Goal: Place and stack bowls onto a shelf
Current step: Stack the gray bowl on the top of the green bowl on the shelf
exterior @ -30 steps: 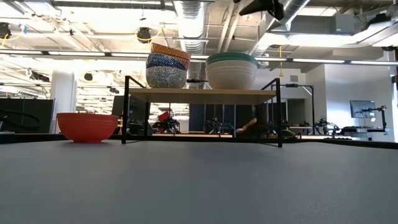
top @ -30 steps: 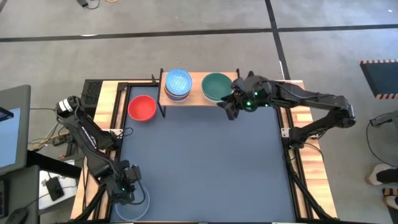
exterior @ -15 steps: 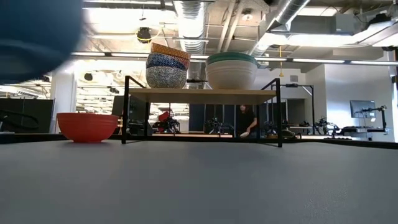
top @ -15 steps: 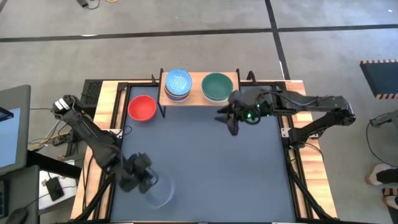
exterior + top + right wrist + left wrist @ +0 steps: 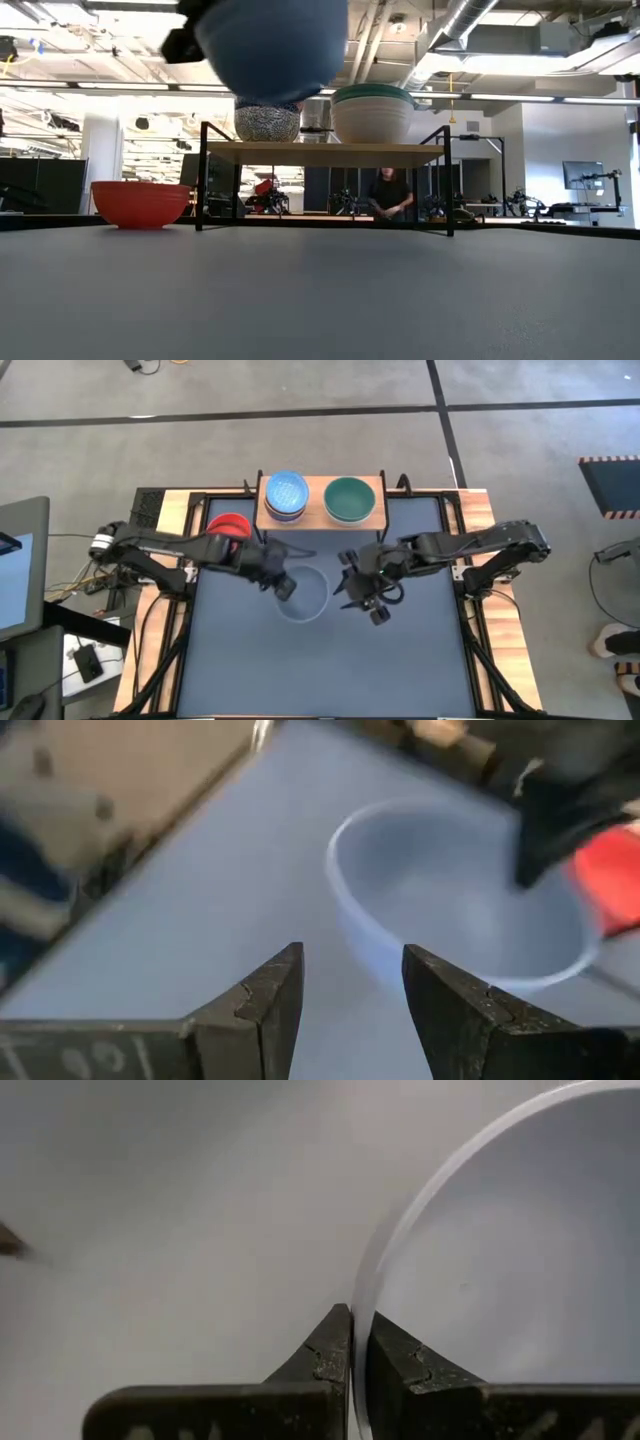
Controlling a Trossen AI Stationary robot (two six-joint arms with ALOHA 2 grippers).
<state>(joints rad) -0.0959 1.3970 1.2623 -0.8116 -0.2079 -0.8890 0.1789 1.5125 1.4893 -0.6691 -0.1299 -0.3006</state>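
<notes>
The dark tabletop (image 5: pixel 330 660) carries the shelf (image 5: pixel 310 515) at its far edge, blue and green stacks on it, red bowl (image 5: pixel 228 525) beside; the grey-blue bowl (image 5: pixel 305 592), a second ago at the near-left corner, now hangs mid-table, ready for stacking; the left tool (image 5: pixel 282 582), just closed, pinches its rim; the right tool (image 5: pixel 360 595) waits spread alongside.

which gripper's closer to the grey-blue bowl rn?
Left. The left gripper is shut on the grey-blue bowl at its rim, holding it above the table. The right gripper is open just beside it, not touching.
</notes>
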